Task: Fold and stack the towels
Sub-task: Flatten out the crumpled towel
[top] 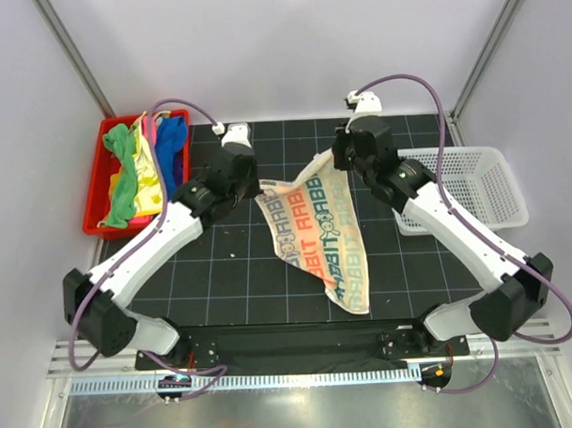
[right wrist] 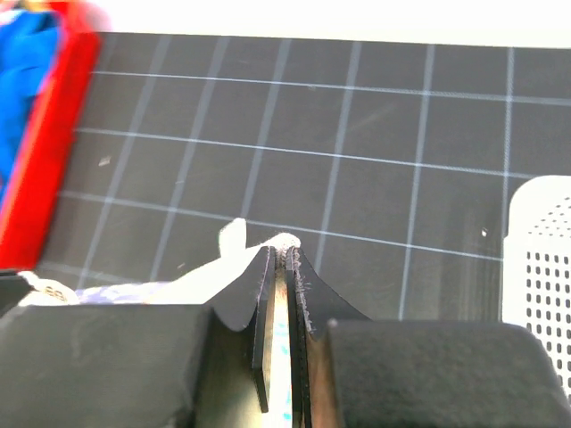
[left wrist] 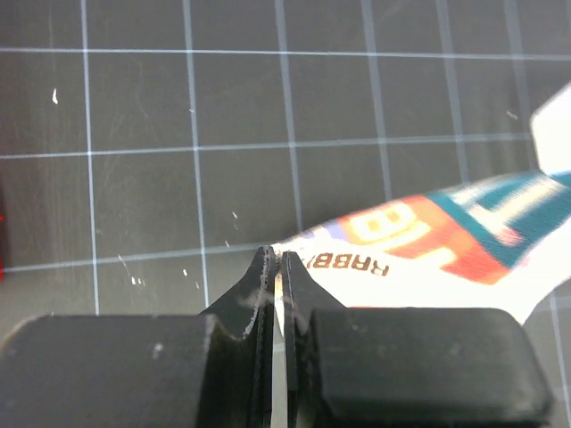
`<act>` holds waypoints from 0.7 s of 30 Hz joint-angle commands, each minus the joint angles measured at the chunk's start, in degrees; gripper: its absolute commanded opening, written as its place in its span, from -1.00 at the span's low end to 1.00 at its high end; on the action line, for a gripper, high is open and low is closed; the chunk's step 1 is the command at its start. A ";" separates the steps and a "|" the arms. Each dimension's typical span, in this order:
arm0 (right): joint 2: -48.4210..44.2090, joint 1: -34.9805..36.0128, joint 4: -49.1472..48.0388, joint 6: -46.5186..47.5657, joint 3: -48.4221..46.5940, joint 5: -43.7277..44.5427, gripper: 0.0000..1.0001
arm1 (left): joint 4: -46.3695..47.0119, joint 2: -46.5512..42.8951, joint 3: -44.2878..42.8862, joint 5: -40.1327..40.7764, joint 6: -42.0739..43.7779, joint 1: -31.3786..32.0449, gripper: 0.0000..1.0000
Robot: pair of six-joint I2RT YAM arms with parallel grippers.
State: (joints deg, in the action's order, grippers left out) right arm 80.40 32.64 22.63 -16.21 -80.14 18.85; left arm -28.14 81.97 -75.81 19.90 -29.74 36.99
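A black grid mat (top: 223, 282) covered the middle of the frame. At its centre spread the white towel (top: 319, 232), printed "RABBIT" in teal and orange. The red bin (top: 96, 197), upper left, held green, yellow and blue towels (top: 123, 182). The left gripper (left wrist: 277, 267) and the right gripper (right wrist: 281, 259) were each clenched on one of the white towel's upper corners.

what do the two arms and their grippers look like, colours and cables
Both arms match: the left arm and right arm have white link shells with chunky black joints and bases. A thin purple cable loops along each. A small white module sits by each wrist. The left gripper and right gripper have flat black fingers tapering to thin tips.
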 commanded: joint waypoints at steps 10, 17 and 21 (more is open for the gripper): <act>-17.11 5.94 0.04 2.23 -0.89 -5.57 -0.98 | -5.87 -23.43 -1.00 -1.08 6.27 6.33 -1.00; -21.77 5.94 2.33 0.48 -4.58 -11.90 -0.98 | -7.98 -29.41 -5.48 -7.94 7.50 6.69 -1.00; -23.88 6.03 2.86 -0.84 -6.34 -15.23 -0.98 | -8.33 -32.14 -7.68 -11.54 7.76 6.78 -1.00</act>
State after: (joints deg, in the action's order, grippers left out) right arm 58.52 38.41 25.82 -15.84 -83.20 7.75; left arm -35.83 52.01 -80.31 12.69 -23.53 43.51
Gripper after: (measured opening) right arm 0.135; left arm 0.052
